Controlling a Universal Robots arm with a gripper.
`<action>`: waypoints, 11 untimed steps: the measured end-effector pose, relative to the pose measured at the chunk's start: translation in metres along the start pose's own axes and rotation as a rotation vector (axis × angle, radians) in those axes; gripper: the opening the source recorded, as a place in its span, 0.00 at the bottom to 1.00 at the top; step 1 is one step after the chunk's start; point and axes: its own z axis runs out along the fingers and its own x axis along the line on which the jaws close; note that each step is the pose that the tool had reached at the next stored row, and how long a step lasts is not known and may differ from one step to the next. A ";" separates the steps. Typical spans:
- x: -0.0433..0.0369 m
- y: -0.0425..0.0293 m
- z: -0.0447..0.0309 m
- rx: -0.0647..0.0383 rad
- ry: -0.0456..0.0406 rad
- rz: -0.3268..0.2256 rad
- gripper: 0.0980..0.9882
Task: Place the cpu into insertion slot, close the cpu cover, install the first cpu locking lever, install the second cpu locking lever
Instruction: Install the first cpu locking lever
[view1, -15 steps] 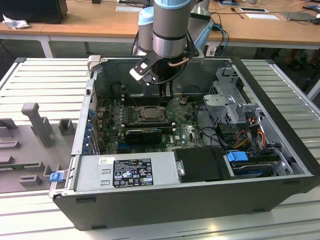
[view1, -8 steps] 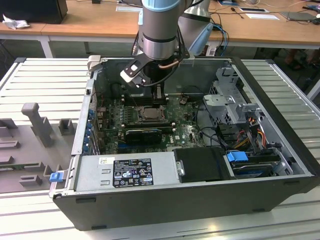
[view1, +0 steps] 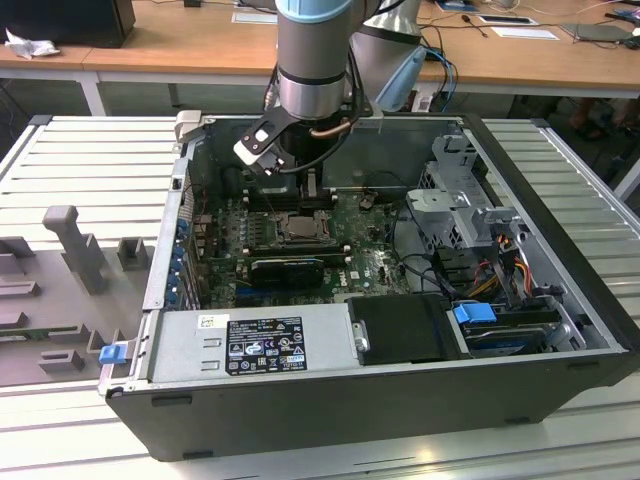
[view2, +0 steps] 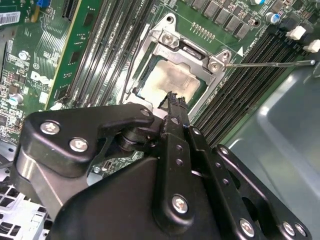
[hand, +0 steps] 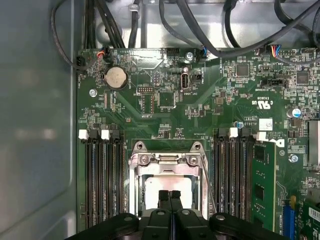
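Deep in the open computer case (view1: 400, 420), the arm (view1: 315, 60) reaches straight down over the green motherboard (hand: 200, 115), toward the far side of the box and a little to the exterior view's left of its middle. The gripper (hand: 170, 196) has its two black fingers (hand: 163, 197) pressed together with nothing between them. Their tips stand right at one edge of the cpu (hand: 167, 182); I cannot tell whether they touch it.

The cpu sits in the insertion slot (hand: 131, 180), and its pale silvery top shows through the cut-out of the cpu cover (hand: 167, 160), which lies down flat around it. Long black memory slots (hand: 102, 190) flank the socket on both sides. In the second wrist view a thin metal lever rod (view2: 270, 64) runs from a corner of the socket out across the memory slots. In the exterior view a black finned card (view1: 290, 268) lies just nearer than the socket.
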 end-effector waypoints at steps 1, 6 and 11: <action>0.0000 -0.0006 0.0000 0.000 0.0000 0.000 0.01; 0.0002 -0.0007 -0.0068 0.000 0.0000 0.000 0.01; 0.0003 -0.0006 -0.0116 0.000 0.0000 0.000 0.01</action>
